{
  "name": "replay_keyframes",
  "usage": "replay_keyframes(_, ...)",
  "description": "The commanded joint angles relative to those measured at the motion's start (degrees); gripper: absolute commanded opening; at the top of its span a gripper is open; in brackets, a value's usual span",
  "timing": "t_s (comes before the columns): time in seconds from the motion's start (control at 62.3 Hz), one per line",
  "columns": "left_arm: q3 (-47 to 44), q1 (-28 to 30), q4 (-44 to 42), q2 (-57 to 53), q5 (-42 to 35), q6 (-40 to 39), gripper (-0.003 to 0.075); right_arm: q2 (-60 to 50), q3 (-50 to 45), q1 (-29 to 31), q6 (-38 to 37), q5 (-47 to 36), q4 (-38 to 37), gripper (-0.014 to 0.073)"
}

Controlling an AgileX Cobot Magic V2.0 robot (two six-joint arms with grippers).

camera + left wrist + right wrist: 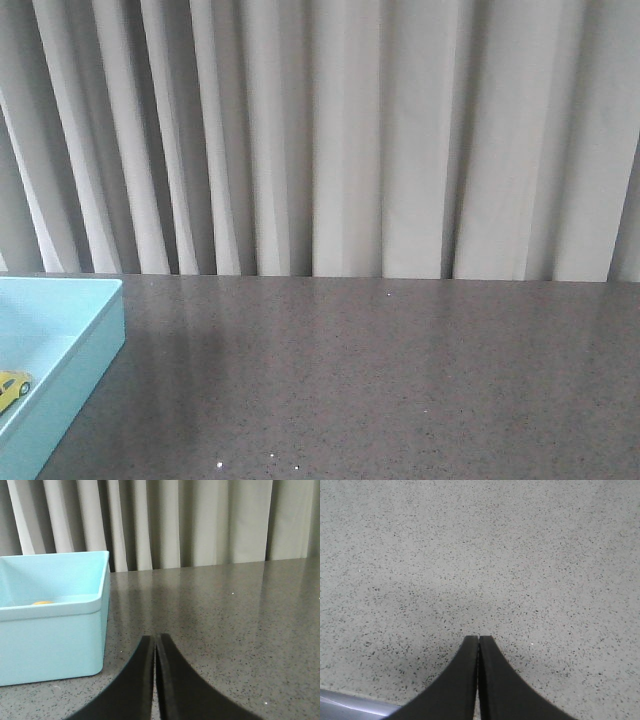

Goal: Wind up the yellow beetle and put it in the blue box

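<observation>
The yellow beetle (12, 386) lies inside the blue box (90, 345) at the front view's left edge, only partly in frame. From the left wrist camera just a sliver of the beetle's yellow roof (42, 602) peeks over the blue box's near wall (55, 645). My left gripper (155, 639) is shut and empty, low over the table, to the right of the box's corner. My right gripper (478, 639) is shut too, holding nothing, above bare speckled tabletop. Neither arm shows in the front view.
A grey speckled table (380, 380) runs back to a pleated pale curtain (340, 130). A strip of grey-blue surface (350, 707) shows at one corner of the right wrist view.
</observation>
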State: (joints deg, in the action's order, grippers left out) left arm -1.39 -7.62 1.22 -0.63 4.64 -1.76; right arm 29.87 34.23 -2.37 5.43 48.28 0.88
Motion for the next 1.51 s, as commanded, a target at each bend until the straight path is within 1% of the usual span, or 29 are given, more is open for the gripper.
replay_keyframes(0.0, 0.3, 0.3, 0.6, -1.0, -4.6, -0.1, -0.0006, 0.4, 1.5, 0.1, 0.1, -3.2, 0.0, -0.0007)
replay_keyframes(0.77, 0.5, 0.3, 0.5, -0.9, -4.6, -0.1, -0.0005, 0.4, 1.5, 0.1, 0.1, -3.2, -0.1, -0.0007)
replay_keyframes(0.802, 0.5, 0.3, 0.5, -0.9, -4.6, -0.1, -0.0005, -0.5, 0.8, 0.1, 0.1, -4.1, 0.2, -0.0007)
replay_keyframes(0.882, 0.5, 0.3, 0.5, -0.9, -4.6, -0.1, -0.0005, -4.7, -1.7, 0.4, 0.1, -8.5, -0.9, -0.0007)
replay_keyframes(1.107, 0.5, 0.3, 0.5, -0.9, -4.6, -0.1, -0.0005, -17.5, -17.0, 3.2, -0.2, -33.8, 2.9, -0.0007)
replay_keyframes(1.251, 0.5, 0.3, 0.5, -0.9, -4.6, -0.1, -0.0005, -24.8, -27.7, 3.2, -0.2, -45.4, 4.4, -0.0007)
replay_keyframes(1.396, 0.5, 0.3, 0.5, -0.9, -4.6, -0.1, -0.0005, -30.4, -35.9, 3.2, -0.2, -53.3, 8.2, -0.0007)
replay_keyframes(1.412, 0.5, 0.3, 0.5, -0.9, -4.6, -0.1, -0.0005, -30.9, -36.2, 3.2, -0.2, -53.4, 8.6, -0.0007)
replay_keyframes(1.444, 0.5, 0.3, 0.5, -0.9, -4.6, -0.1, -0.0005, -31.2, -35.9, 3.2, -0.2, -51.0, 9.6, -0.0007)
replay_keyframes(1.492, 0.5, 0.3, 0.5, -0.9, -4.6, -0.1, -0.0005, -31.2, -36.0, 3.1, -0.1, -51.0, 10.2, -0.0007)
